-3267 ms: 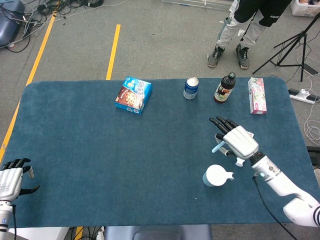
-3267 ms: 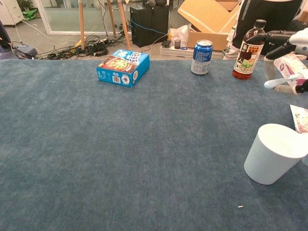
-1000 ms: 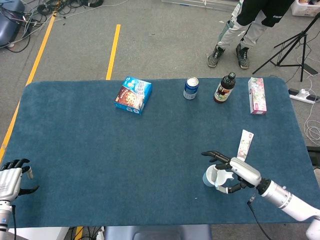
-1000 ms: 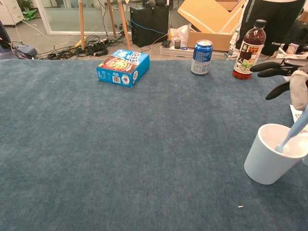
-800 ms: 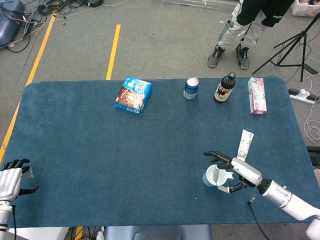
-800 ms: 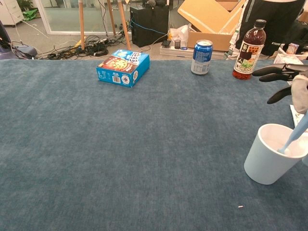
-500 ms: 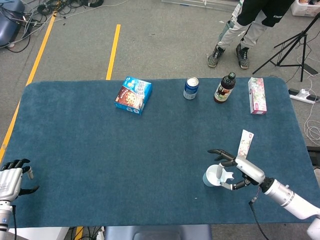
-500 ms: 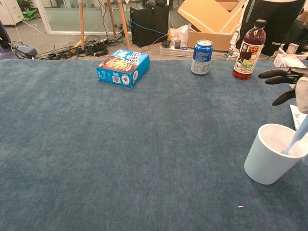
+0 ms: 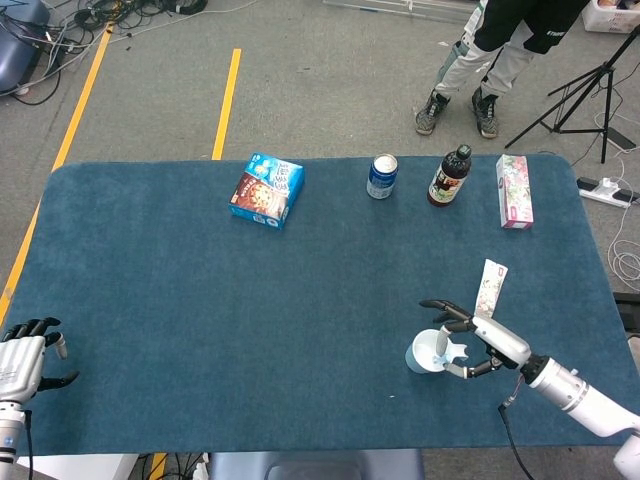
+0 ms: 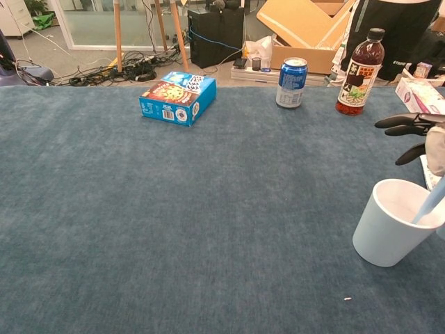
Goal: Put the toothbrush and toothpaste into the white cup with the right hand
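Looking from the head view, the right hand (image 9: 478,342) hovers beside the white cup (image 9: 427,352) near the front right corner of the tabletop (image 9: 200,300), fingers spread wide; the toothpaste (image 9: 490,288) lies flat just behind it. The left hand (image 9: 22,362) hovers open at the front left corner. From the chest view, the toothbrush (image 10: 430,200) stands tilted inside the cup, apart from the dark fingers (image 10: 403,122) above.

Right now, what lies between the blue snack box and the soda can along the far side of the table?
Only bare blue tablecloth lies between the snack box and the soda can; both the head and chest views show it.
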Robot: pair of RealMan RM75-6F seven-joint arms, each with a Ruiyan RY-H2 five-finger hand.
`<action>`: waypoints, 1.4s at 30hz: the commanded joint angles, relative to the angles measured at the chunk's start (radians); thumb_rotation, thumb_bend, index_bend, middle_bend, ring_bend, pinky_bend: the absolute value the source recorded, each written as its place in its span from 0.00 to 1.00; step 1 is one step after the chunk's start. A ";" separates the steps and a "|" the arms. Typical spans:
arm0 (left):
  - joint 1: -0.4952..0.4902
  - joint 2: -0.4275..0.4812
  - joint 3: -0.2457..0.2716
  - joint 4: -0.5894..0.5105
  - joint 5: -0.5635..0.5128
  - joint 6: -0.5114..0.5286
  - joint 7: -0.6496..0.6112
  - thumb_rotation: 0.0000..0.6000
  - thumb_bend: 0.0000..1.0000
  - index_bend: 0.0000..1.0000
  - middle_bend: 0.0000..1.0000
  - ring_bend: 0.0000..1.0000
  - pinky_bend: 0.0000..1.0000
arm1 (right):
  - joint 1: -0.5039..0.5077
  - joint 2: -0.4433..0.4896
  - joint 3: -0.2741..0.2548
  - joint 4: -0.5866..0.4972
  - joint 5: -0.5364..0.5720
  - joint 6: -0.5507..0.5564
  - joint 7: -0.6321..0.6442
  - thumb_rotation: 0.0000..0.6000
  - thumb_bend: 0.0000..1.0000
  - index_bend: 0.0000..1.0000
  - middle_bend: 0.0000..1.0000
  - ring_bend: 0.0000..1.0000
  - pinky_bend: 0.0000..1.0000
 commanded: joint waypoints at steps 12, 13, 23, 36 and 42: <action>-0.001 -0.001 0.000 0.001 -0.003 -0.002 0.001 1.00 0.00 0.59 0.25 0.19 0.20 | -0.006 -0.027 -0.008 0.051 0.010 0.001 0.018 1.00 0.22 0.64 0.10 0.00 0.22; -0.001 -0.001 -0.001 0.001 -0.003 -0.002 0.001 1.00 0.00 0.59 0.25 0.19 0.20 | -0.007 -0.029 -0.008 0.054 0.011 0.000 0.017 1.00 0.20 0.64 0.10 0.00 0.22; -0.001 0.000 -0.001 0.000 -0.002 -0.001 0.000 1.00 0.00 0.59 0.25 0.19 0.20 | -0.011 -0.043 -0.011 0.078 0.018 -0.002 0.027 1.00 0.16 0.64 0.10 0.00 0.22; -0.002 -0.001 -0.001 0.001 -0.005 -0.004 0.003 1.00 0.00 0.59 0.25 0.19 0.20 | -0.018 -0.015 -0.002 0.054 0.017 0.050 0.013 1.00 0.11 0.56 0.07 0.00 0.21; -0.003 -0.002 -0.001 0.003 -0.009 -0.007 0.005 1.00 0.00 0.59 0.25 0.19 0.20 | -0.018 0.041 0.005 -0.014 0.012 0.080 -0.035 1.00 0.09 0.50 0.07 0.00 0.21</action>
